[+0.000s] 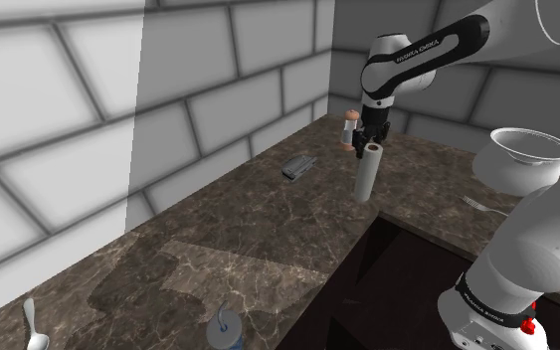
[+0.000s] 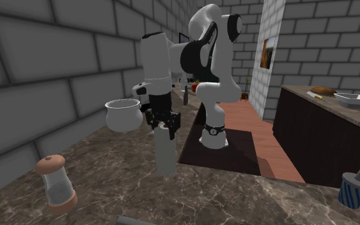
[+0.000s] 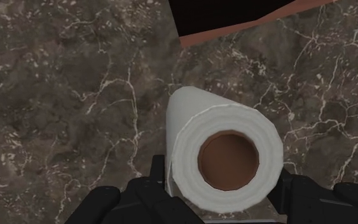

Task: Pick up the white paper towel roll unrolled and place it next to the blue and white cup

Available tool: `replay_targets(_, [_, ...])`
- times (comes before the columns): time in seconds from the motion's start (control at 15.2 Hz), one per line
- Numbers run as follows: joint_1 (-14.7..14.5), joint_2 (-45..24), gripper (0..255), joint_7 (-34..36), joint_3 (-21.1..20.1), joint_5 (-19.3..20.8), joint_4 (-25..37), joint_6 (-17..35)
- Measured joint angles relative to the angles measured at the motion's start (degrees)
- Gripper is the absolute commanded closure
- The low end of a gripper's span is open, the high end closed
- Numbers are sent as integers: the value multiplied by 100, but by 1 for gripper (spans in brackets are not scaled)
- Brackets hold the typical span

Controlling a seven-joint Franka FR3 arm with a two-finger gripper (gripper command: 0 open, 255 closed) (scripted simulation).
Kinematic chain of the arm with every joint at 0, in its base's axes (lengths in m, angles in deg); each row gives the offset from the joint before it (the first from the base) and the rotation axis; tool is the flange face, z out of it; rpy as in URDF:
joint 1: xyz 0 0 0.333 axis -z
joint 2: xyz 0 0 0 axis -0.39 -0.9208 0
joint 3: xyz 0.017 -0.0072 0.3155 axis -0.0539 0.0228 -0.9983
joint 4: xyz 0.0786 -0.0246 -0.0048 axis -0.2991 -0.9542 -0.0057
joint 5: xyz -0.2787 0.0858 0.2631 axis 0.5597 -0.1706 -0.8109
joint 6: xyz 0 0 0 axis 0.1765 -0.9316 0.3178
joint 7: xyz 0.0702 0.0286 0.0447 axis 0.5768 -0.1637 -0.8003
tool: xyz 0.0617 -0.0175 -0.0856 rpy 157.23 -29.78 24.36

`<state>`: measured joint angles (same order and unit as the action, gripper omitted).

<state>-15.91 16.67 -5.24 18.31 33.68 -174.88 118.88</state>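
White paper towel roll [image 1: 367, 175] stands upright, its top between the fingers of the black gripper [image 1: 371, 140], on the brown marble counter [image 1: 218, 229] near its inner edge. Just behind it stands a brown-capped shaker [image 1: 349, 129]; a flat dark grey thing [image 1: 298, 167] lies near. A white bowl [image 1: 526, 159] and fork [image 1: 476, 205] sit round the corner. The blue and white cup [image 1: 225, 335] is well apart, far along the counter, a spoon [image 1: 34, 328] beyond it

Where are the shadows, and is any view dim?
Shoulder view: a vertical edge splits the wall into brighter left, shaded right; a dark patch crosses the countertop beside the cup. Second exterior view: dim. Wrist view: paper towel roll evenly lit.
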Motion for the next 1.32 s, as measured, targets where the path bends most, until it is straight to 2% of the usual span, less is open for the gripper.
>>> replay_targets(1.32, [-1,403,255,105,-74,59,1147,-1542])
